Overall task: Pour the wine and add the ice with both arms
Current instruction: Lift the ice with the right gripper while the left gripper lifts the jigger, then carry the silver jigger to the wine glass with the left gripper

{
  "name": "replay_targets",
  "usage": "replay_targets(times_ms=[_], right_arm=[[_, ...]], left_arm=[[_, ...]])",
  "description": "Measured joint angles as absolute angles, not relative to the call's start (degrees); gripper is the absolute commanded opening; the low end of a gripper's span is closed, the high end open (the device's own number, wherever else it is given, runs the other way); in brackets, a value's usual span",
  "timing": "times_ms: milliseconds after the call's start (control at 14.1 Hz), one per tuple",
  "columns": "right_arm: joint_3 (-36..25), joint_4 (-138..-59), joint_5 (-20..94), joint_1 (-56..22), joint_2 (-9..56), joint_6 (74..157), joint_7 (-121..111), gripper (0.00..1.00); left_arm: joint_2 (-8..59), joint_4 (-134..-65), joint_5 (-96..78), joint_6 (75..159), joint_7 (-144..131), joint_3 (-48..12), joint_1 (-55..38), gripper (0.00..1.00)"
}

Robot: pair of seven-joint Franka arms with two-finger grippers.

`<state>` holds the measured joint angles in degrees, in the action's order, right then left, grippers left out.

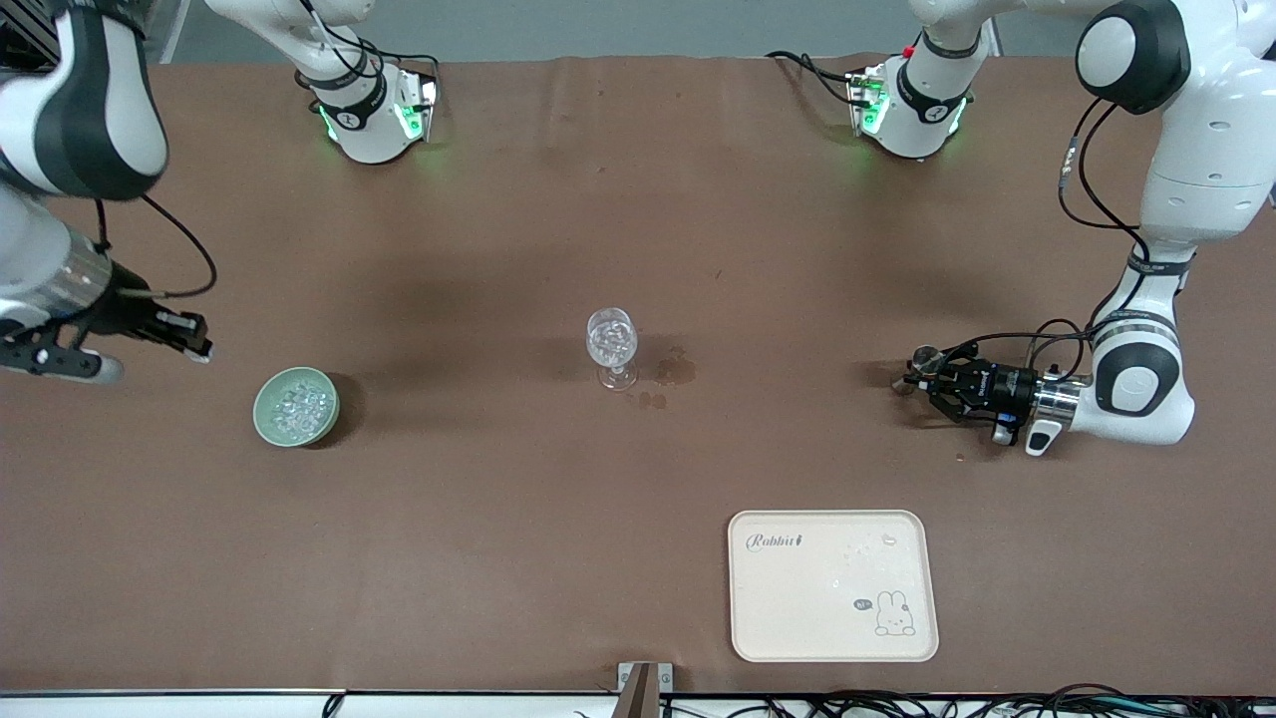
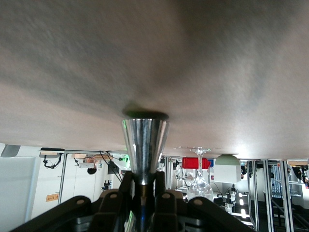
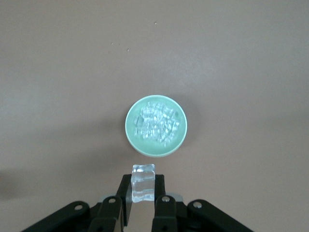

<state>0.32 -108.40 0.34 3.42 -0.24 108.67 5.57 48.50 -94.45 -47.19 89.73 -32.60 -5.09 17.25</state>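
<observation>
The ice [image 1: 296, 406] lies heaped in a green bowl [image 1: 267, 419] on the brown table [image 1: 478, 558], toward the right arm's end of the table from the wine glass [image 1: 611, 344], which stands near the table's middle. More clear lumps fill the glass's cup; whether any liquid is with them cannot be told. A dark wet stain [image 1: 674, 369] marks the cloth just beside the glass's foot, toward the left arm's end.

The right gripper [image 1: 191, 339] hangs in the air near the bowl, farther toward the right arm's end of the table than the glass. The right wrist view shows its fingers [image 3: 164, 205] pinched narrow on one clear ice cube [image 3: 143, 182], with the bowl [image 3: 155, 151] below it; in the front view the cube is too small to make out, and much of the right arm is cut off by the picture's edge.

The left gripper [image 1: 919, 381] lies low over the table, well toward the left arm's end from the glass, turned sideways. In the left wrist view its fingers [image 2: 166, 205] close on the narrow end of a shiny metal cone-shaped cup [image 2: 144, 147] whose wide end meets the table; the front view shows only a small roundish glint of it at the fingertips. The wine glass [image 2: 198, 174] shows small and far off in that wrist view.

A cream tray [image 1: 832, 638] with a rabbit drawing sits nearer to the front camera than the glass, toward the left arm's end.
</observation>
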Motion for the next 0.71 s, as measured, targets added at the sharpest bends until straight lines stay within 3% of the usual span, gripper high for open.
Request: replay_targets(times_ms=[425, 709], right_arm=[[1.33, -106.88, -0.10, -0.35, -7.71, 98.38, 5.16, 0.04], [1.15, -97.23, -1.59, -0.41, -6.60, 92.69, 5.14, 0.04]], left_arm=[[47.24, -92.10, -48.82, 88.96, -35.68, -13.16, 16.58, 0.01], [44.57, -91.84, -49.68, 95.55, -44.46, -20.83, 14.92, 0.01]])
